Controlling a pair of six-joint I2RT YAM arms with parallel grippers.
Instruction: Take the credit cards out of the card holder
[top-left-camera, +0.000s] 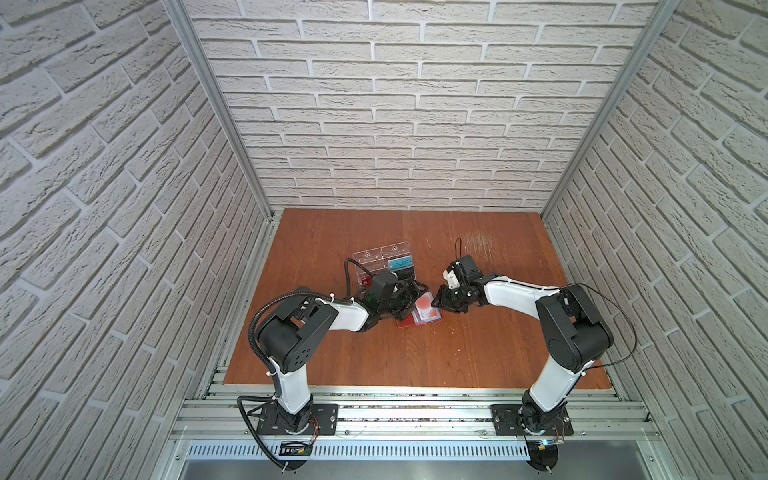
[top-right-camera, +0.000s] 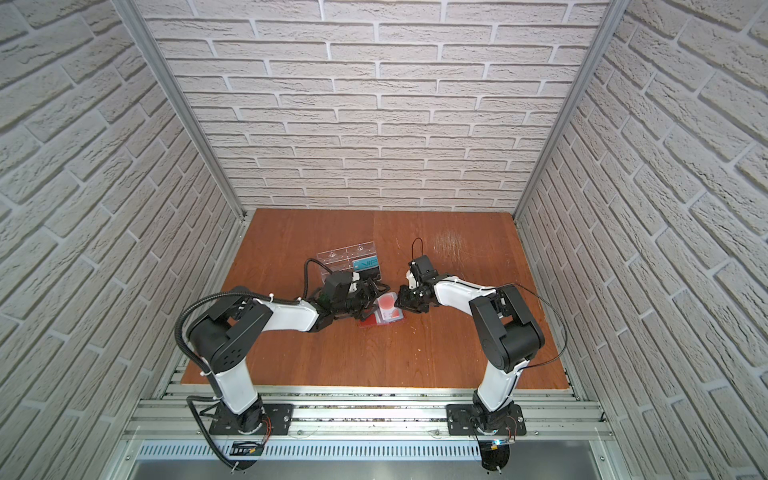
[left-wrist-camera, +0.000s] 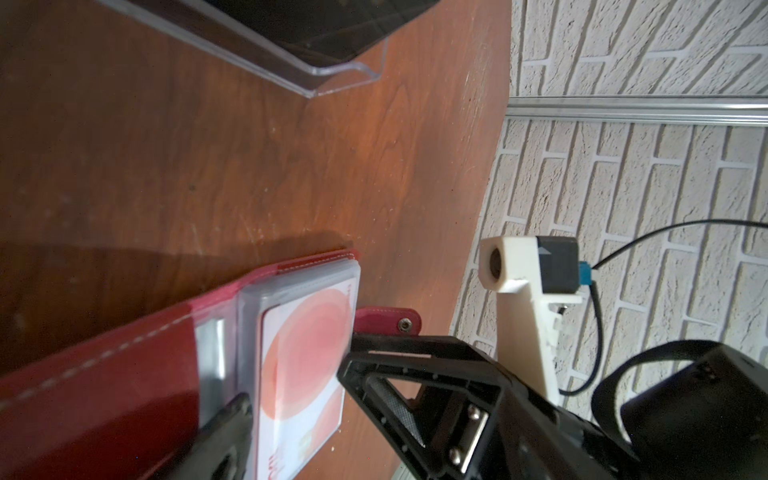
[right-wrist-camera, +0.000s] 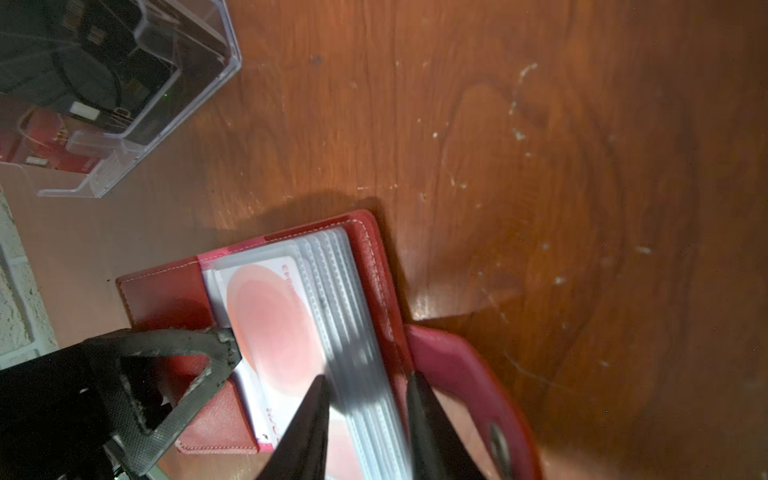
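Top pair: mounted high above the front rail (top-left-camera: 415, 411) and the arm bases (top-left-camera: 291, 415), facing down and toward the back brick wall (top-left-camera: 395, 104). They sit far off and take in the whole table (top-left-camera: 415, 353).
Top pair overlap: nearly everything, only slightly shifted sideways.
Left wrist: low and close over the table, facing across the card holder (left-wrist-camera: 104, 365) toward a side wall, with the right wrist camera (left-wrist-camera: 528, 266) in its sight.
Right wrist: close, looking steeply down on the card holder.
Wrist overlap: the card holder and a corner of the clear rack (right-wrist-camera: 124, 104).

Top views bright, edges bowed; wrist views dim, card holder (right-wrist-camera: 324, 266) mostly sharp.
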